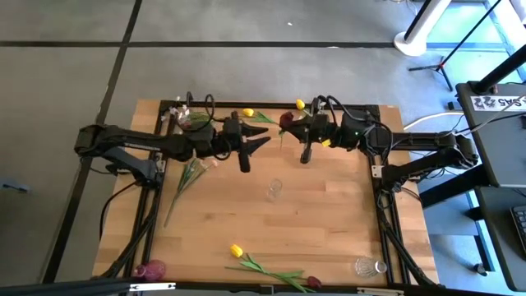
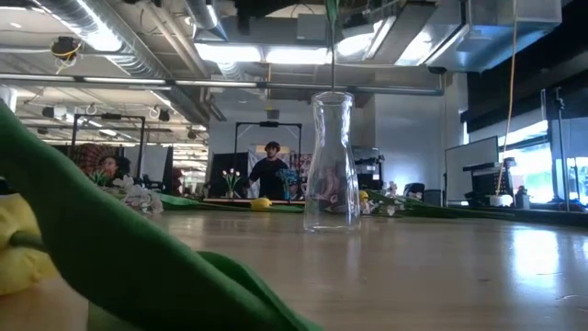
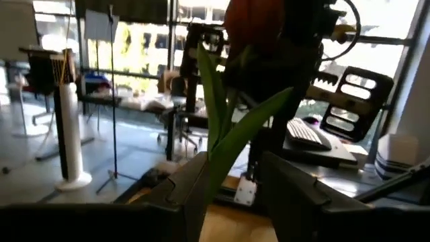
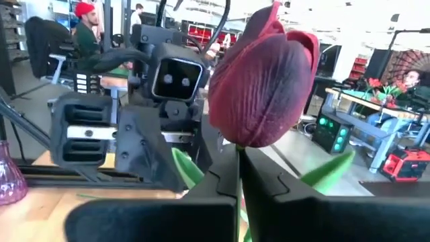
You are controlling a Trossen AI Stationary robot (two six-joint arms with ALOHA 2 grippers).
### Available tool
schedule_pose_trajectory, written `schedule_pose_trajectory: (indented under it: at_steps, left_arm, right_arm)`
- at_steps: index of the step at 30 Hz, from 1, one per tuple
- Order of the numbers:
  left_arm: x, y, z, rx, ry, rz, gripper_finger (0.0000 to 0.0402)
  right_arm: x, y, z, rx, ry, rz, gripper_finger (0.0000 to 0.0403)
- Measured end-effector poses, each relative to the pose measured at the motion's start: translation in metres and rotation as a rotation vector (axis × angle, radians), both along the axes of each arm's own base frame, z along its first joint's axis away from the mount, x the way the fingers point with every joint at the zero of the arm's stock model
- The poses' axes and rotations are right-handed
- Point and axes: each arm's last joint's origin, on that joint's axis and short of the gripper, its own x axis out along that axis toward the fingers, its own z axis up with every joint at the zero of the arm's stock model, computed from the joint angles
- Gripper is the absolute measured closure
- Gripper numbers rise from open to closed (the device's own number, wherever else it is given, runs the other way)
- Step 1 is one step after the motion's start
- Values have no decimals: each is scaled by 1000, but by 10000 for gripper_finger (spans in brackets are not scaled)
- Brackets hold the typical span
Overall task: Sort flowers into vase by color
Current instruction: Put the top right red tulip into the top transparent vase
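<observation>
My right gripper [image 1: 306, 154] is raised over the table's far middle, shut on a dark red tulip [image 4: 262, 81] whose bloom stands above its fingers. The bloom [image 1: 286, 120] also shows in the high view. My left gripper [image 1: 249, 152] faces it from the left, level and open. In the left wrist view its fingers [image 3: 188, 191] stand on either side of the tulip's long green leaf [image 3: 228, 141], under the bloom [image 3: 259, 27]. A clear vase [image 1: 274, 191] stands upright mid-table. In the low view a thin green stem [image 2: 331, 46] hangs above the vase [image 2: 329, 161]. My right gripper pinches the tulip's stem just below the bloom [image 4: 238, 146] between its two fingers, coming level from the table's right, across the stem. The tulip is upright and lifted clear, bloom above the fingers, leaves [image 4: 329, 171] and stem below. My left gripper: I cannot tell whether it touches the leaf.
Yellow tulips [image 1: 248, 113] [image 1: 300, 104] lie at the far edge, near a vase with white blossoms [image 1: 179, 113]. A white-pink spray [image 1: 189, 173] lies left of centre. At the near edge are a yellow tulip [image 1: 238, 251], a red tulip [image 1: 314, 282], a purple vase [image 1: 152, 269] and a clear vase [image 1: 368, 266].
</observation>
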Motion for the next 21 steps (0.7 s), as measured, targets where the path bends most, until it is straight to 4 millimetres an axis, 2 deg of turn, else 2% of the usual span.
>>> schedule_pose_trajectory:
  at_steps: [5, 13, 16, 21]
  left_arm:
    - [17, 2, -14, 61, -25, 34, 268]
    - [52, 8, -9, 122, 15, 109, 269]
    - [55, 12, -2, 114, -4, 172, 269]
    - [55, 16, -2, 110, -2, 204, 269]
  right_arm:
    - [0, -1, -1, 5, 10, -34, 398]
    - [2, -2, -4, 9, 24, -64, 398]
    - [1, -2, -3, 10, 20, -75, 398]
    - [1, -2, -3, 11, 21, -75, 398]
